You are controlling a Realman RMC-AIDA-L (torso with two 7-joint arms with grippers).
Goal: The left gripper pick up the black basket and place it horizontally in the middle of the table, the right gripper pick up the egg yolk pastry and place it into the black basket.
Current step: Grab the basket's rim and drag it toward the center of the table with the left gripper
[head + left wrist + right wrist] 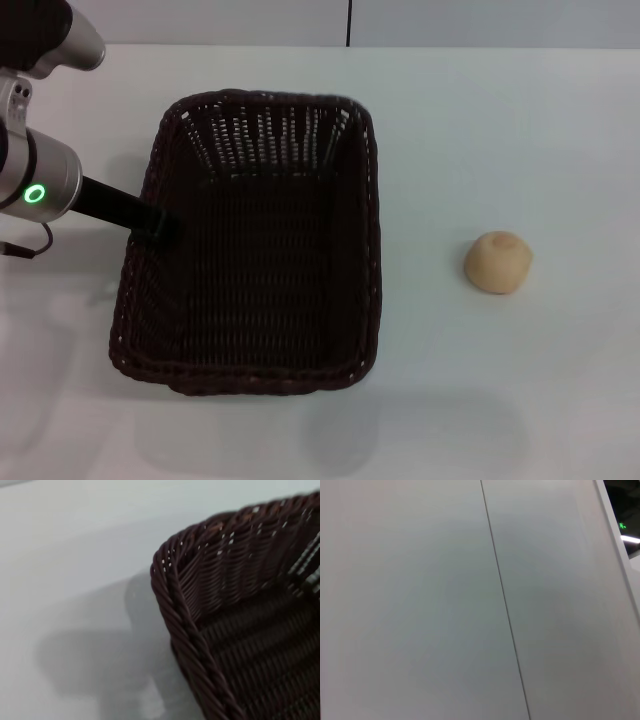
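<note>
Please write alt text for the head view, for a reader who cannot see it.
The left hand is at the left rim of the black basket, which stands on the white table. The egg yolk pastry lies on the table to the basket's right, apart from it.

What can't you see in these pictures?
- Left hand: in the head view its black tip meets the black basket's left rim, dark on dark, so open or shut cannot be told. The left wrist view shows only a basket corner and table.
- Right hand: in no view; its wrist camera shows only grey panels and a dark bit of room.
- Basket's far right side: cut off in the left wrist view.
- Egg yolk pastry: its underside is hidden.
</note>
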